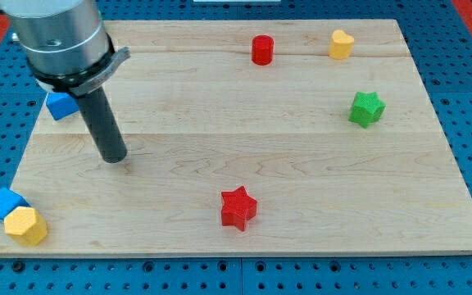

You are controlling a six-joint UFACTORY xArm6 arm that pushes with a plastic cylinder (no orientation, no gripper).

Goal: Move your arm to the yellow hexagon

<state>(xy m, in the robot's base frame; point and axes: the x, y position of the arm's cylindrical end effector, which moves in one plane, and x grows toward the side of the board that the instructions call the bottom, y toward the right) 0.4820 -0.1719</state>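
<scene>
At the view's bottom-left corner of the table (pixel 301 147), the yellow hexagon (pixel 25 225) sits almost on the edge, touching a blue block (pixel 5 201) just above it, while my tip (pixel 115 158) rests well above and to the right of both, with bare wood between. Another blue block (pixel 61 104) lies by the left edge behind the rod; a red cylinder (pixel 262 50) and a yellow block (pixel 341 44) hug the top edge, a green star (pixel 366 108) nears the right, and a red star (pixel 238 207) stands low in the middle. No claw shows here: the arm ends in a plain rod.
</scene>
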